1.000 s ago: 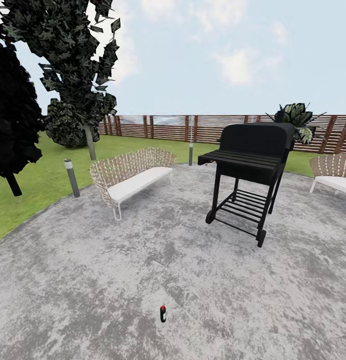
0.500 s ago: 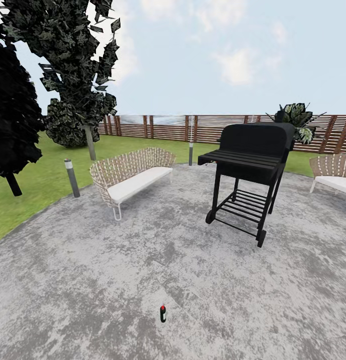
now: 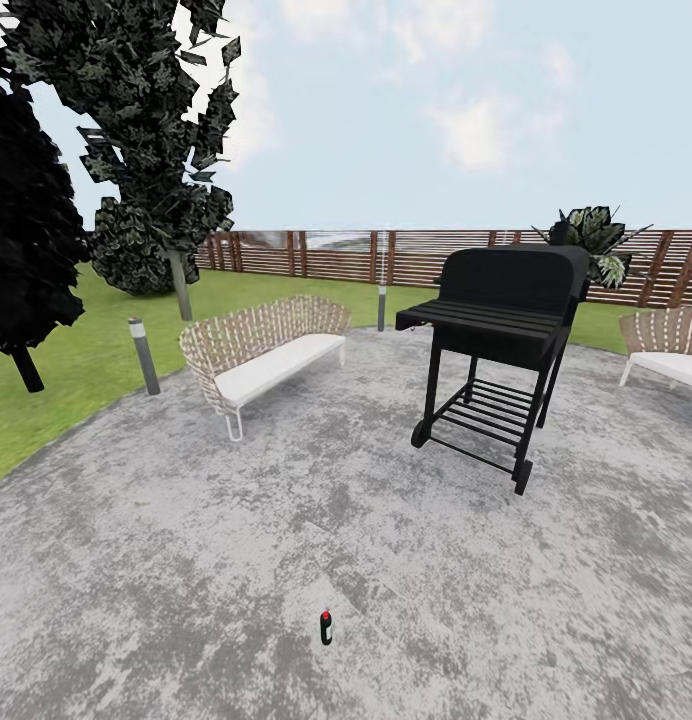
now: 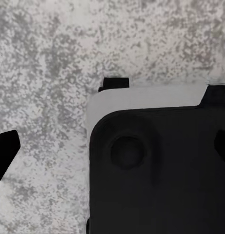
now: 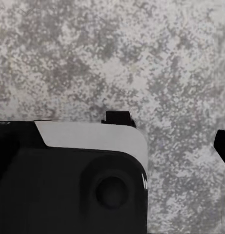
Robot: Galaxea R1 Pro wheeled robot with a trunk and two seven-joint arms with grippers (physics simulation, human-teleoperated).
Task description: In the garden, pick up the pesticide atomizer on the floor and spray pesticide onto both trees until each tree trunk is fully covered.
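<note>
The pesticide atomizer (image 3: 326, 627), a slim black bottle with a red top, stands upright on the grey speckled floor (image 3: 186, 560), well in front of the black barbecue grill (image 3: 496, 340) and the wicker bench (image 3: 261, 355). A tree (image 3: 146, 150) with a pale trunk (image 3: 180, 285) rises from the lawn (image 3: 76, 360) behind. Both wrist views look down at paving past dark robot bodywork, so I cannot tell whether either gripper is spread or closed.

Mottled stone floor (image 3: 236, 540), matt black grill (image 3: 501, 310).
</note>
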